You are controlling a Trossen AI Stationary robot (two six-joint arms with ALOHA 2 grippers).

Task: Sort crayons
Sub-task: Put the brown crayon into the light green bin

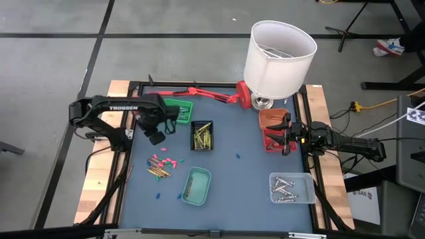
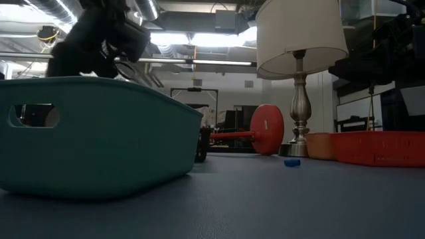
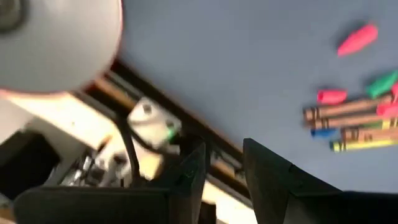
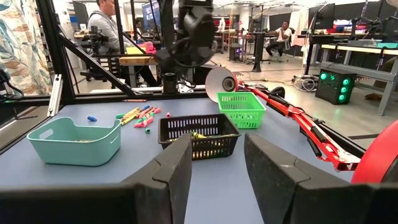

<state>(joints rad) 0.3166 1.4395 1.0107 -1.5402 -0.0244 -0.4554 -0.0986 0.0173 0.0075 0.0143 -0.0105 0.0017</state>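
Left gripper jaws apart, empty, raised between green tray and crayons | right gripper part open, waiting at red tray | advice: descend squarely over one crayon.

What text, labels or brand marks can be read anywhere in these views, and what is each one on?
"TROSSEN": white letters on the left arm, read in the high view.
Crayon wrappers in the loose pile of crayons: dark print bands show in the left wrist view, too blurred to read.
Black-and-white square marker at the high view's right edge: a pattern, no letters readable.
Nothing else legible in any view.
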